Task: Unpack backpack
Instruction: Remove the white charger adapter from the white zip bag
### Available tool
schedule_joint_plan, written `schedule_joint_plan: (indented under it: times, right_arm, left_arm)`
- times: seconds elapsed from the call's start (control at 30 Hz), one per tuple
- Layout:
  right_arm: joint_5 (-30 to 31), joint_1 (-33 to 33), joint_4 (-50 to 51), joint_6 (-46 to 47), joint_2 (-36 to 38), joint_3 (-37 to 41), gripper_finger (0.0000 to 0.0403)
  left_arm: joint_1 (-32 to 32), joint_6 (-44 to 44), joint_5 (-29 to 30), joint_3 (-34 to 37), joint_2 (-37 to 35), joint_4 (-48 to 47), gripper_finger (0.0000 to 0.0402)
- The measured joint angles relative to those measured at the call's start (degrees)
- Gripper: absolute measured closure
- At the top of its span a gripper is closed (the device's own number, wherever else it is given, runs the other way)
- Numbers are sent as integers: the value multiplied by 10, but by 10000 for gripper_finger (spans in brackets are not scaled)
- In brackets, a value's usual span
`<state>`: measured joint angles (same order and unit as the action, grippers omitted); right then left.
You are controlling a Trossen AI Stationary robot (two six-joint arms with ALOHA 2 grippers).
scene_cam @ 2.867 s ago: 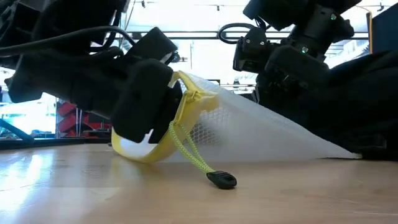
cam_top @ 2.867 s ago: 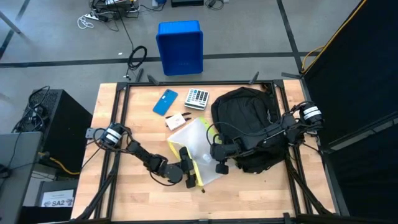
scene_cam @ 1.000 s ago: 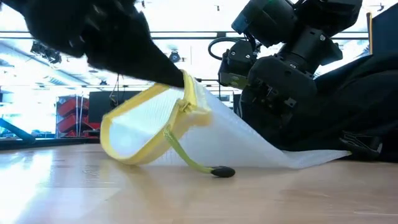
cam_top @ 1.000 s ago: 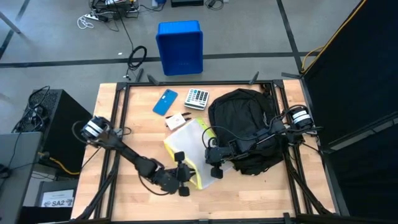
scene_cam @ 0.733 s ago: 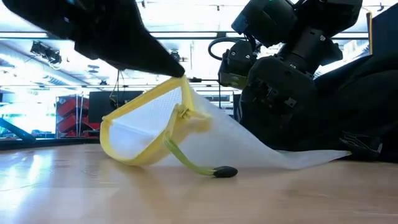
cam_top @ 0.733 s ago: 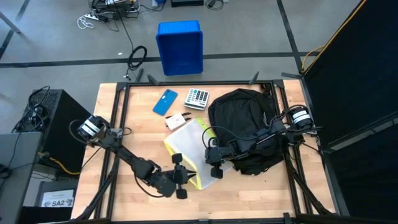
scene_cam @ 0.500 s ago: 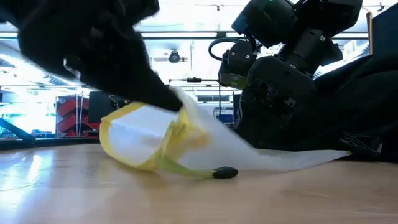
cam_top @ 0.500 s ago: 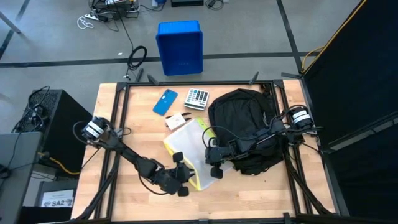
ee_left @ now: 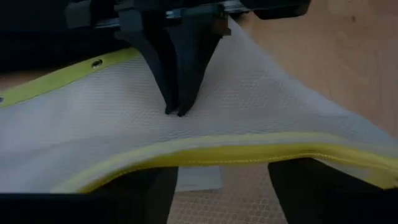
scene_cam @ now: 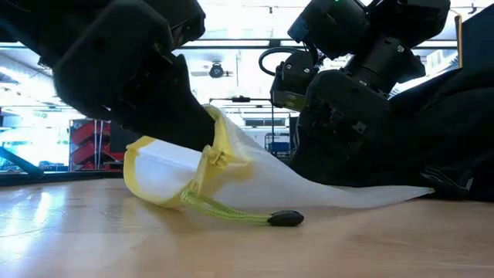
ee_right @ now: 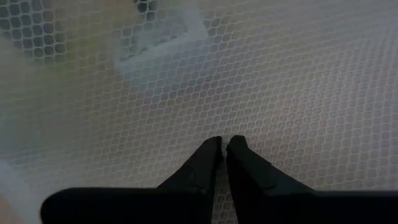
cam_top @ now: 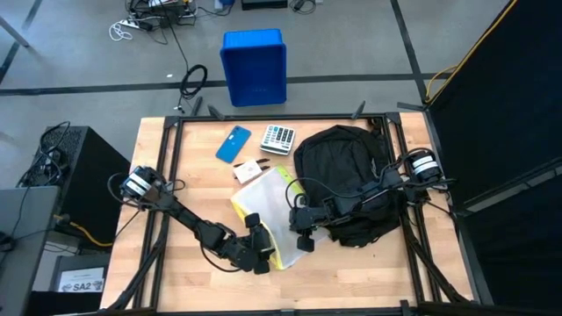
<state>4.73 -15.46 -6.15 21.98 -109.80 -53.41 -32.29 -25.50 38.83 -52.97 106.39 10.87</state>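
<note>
The black backpack (cam_top: 347, 175) lies on the table's right half. Left of it lies a white mesh pouch (cam_top: 263, 206) with yellow trim; its yellow-edged end (scene_cam: 166, 166) stands up off the wood and its zip cord (scene_cam: 285, 218) trails on the table. My right gripper (ee_right: 222, 144) is shut on the pouch's mesh. My left gripper (ee_left: 224, 183) is open at the near end, both fingers under the yellow edge (ee_left: 249, 152). A white item (ee_right: 161, 40) shows through the mesh. My right gripper comes from above, pointing down, and its fingertips (ee_left: 177, 111) meet on the pouch's upper mesh panel (ee_right: 261, 124), near its middle. One layer or several, I cannot tell. That part stays low by the table while the pouch rises toward the yellow end. My left gripper reaches into the pouch's mouth under the raised yellow edge (scene_cam: 220, 135); I cannot tell whether it touches.
On the table's far part lie a blue phone (cam_top: 234, 143), a calculator (cam_top: 278, 138) and a small white box (cam_top: 248, 169). A blue bin (cam_top: 254, 66) stands on the floor beyond the far edge. Bare wood (cam_top: 189, 167) shows on the left half.
My left gripper drew back a little toward the near-left and is now slightly higher, under the pouch's raised yellow edge. That edge now stands lower than a second ago, and the zip cord lies flatter with its pull slid slightly right. My right gripper moved down and a little sideways.
</note>
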Motion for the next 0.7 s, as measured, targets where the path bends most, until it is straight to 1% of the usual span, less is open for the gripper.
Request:
schedule_joint_plan:
  times: [0.2, 0.37, 0.57, 0.7]
  right_arm:
    - [-4, 0, -21, 0, -1, 0, 378]
    - [-12, 1, -27, 0, -1, 1, 378]
    - [-15, 1, -29, 2, -1, 0, 369]
    - [-15, 1, -29, 3, -1, 0, 363]
  left_arm:
    - [2, 12, 20, 0, 0, 0, 159]
    - [15, 13, 20, 0, 3, 0, 148]
    - [26, 7, 3, -1, 33, 0, 136]
    - [28, -1, -8, -2, 39, -2, 140]
